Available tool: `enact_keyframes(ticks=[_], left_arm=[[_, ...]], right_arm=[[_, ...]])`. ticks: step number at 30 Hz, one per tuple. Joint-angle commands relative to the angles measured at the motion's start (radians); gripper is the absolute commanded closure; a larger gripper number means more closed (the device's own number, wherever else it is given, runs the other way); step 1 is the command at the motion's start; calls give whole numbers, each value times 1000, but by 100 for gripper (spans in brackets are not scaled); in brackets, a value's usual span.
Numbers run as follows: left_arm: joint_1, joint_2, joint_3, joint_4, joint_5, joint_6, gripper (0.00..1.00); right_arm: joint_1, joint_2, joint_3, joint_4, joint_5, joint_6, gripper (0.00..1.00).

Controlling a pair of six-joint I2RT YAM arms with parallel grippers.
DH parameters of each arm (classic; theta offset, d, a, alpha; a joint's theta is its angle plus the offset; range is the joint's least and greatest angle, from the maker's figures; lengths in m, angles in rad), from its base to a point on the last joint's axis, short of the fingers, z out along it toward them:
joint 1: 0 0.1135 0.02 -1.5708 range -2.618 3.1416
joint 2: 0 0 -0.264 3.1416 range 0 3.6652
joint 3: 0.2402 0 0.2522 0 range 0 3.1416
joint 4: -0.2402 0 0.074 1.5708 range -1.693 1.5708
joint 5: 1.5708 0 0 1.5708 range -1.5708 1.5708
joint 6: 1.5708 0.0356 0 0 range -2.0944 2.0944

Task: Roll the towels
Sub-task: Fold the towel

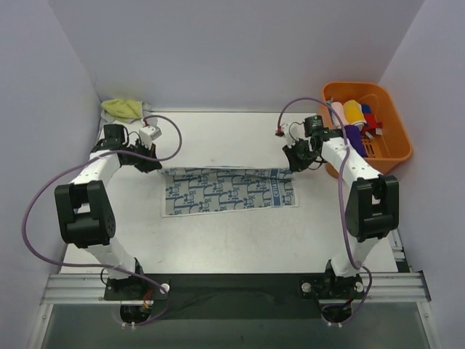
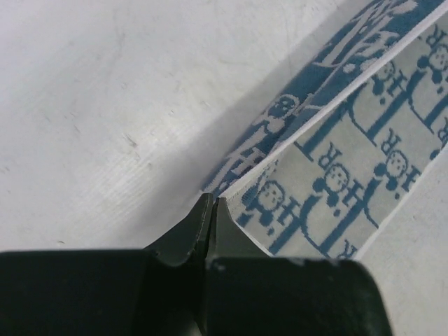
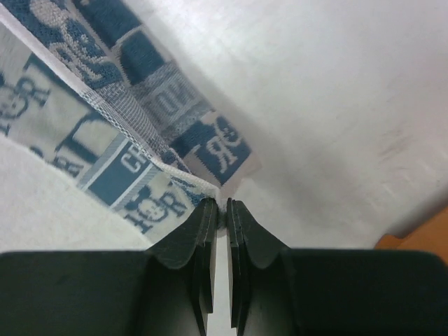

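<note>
The blue-and-white patterned towel lies spread across the middle of the table, with its far edge raised a little. My left gripper is at its far left corner, and in the left wrist view it is shut on the edge of the towel. My right gripper is at the far right corner, and in the right wrist view it pinches the corner of the towel. The pale yellow-green towel lies crumpled at the back left corner.
An orange plastic basket holding several rolled coloured cloths stands at the back right, just beyond my right arm. White walls close in the table on the left, the back and the right.
</note>
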Motion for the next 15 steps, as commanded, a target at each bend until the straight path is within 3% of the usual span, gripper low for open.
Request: enact_keyframes(ticks=[1,5,15], left_arm=[[6,-95,-120,-30,41,119,100],[-5,-103,-202,-33,9,145,100],[-32,-24,-225,-41,-54,110,100]], right_arm=[[7,-106,-159,24,-91,-194,100],[30,-108,-247,64,-82,-249,100],[39,-8,-254,62,-54,-188,100]])
